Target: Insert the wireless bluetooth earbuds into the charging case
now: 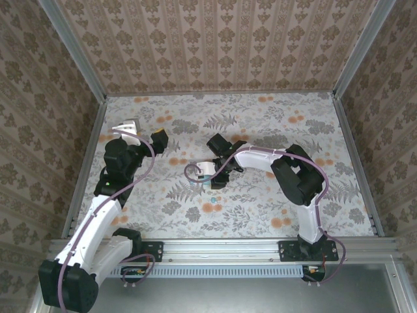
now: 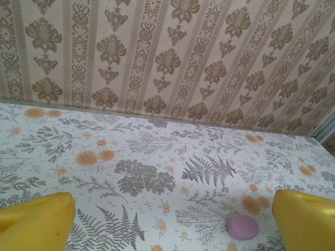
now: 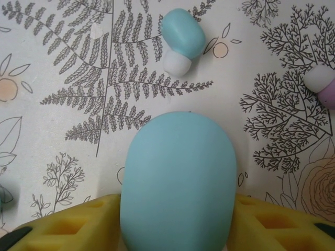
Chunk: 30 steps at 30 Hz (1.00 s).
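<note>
A pale blue, egg-shaped charging case (image 3: pixel 178 183) lies closed on the floral table. My right gripper (image 3: pixel 178 222) has a yellow finger against each side of it. Just beyond the case lies a blue earbud (image 3: pixel 183 36) with a white tip, and a purple earbud (image 3: pixel 325 88) sits at the right edge. In the top view the right gripper (image 1: pixel 207 173) is over the case at the table's middle, with the blue earbud (image 1: pixel 212 194) near it. My left gripper (image 1: pixel 143 130) hovers at the left, open and holding nothing, its yellow fingers (image 2: pixel 34 222) far apart.
A small pinkish-purple rounded piece (image 2: pixel 243 227) lies on the table beside the left gripper's right finger; I cannot tell whether it is a bud or a case. Patterned walls (image 1: pixel 215 39) with metal rails close in the floral table (image 1: pixel 260 215) on three sides.
</note>
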### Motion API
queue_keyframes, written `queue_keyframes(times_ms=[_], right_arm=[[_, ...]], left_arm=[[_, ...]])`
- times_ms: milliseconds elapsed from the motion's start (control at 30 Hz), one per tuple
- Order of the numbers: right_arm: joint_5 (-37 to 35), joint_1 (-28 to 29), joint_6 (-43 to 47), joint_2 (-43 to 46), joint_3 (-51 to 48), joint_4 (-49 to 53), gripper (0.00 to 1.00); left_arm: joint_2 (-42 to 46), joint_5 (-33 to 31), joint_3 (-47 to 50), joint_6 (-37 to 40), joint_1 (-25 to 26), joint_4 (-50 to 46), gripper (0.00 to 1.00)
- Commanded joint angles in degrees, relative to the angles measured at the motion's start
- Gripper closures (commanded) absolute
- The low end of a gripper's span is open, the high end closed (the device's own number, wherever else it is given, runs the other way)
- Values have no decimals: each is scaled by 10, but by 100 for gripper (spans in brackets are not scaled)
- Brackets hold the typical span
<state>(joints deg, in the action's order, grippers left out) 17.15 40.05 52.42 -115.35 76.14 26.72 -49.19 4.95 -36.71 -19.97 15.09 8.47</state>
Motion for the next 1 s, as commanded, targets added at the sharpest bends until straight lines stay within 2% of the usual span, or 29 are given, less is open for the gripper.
queue_keyframes(times_ms=[0, 167, 233, 367, 433, 533, 633, 700, 833, 900, 967], right_arm=[[7, 5, -14, -10, 7, -9, 52], [34, 3, -58, 25, -12, -31, 65], [55, -2, -97, 56, -28, -52, 66], [152, -40, -210, 144, -67, -93, 67], [212, -65, -251, 186, -82, -99, 68], [314, -102, -271, 242, -108, -95, 69], [371, -132, -287, 289, -122, -92, 70], [385, -144, -290, 317, -124, -89, 70], [382, -151, -272, 370, -129, -86, 70], [380, -151, -259, 395, -135, -93, 69], [375, -150, -255, 410, -139, -104, 69]], left_arm=[[10, 8, 3, -12, -5, -3, 3], [6, 21, 2, -7, -5, 2, 4], [4, 34, 1, -1, -5, 9, 4], [1, 80, 4, 17, -5, 48, 6], [-8, 125, 4, 26, -5, 79, 8], [-36, 224, -1, 39, -3, 147, 11], [-74, 347, -21, 57, 5, 191, 16], [-97, 422, -40, 84, 19, 200, 18], [-133, 526, -93, 136, 42, 136, 18], [-151, 578, -137, 205, 67, 31, 18], [-164, 599, -171, 276, 93, -60, 16]])
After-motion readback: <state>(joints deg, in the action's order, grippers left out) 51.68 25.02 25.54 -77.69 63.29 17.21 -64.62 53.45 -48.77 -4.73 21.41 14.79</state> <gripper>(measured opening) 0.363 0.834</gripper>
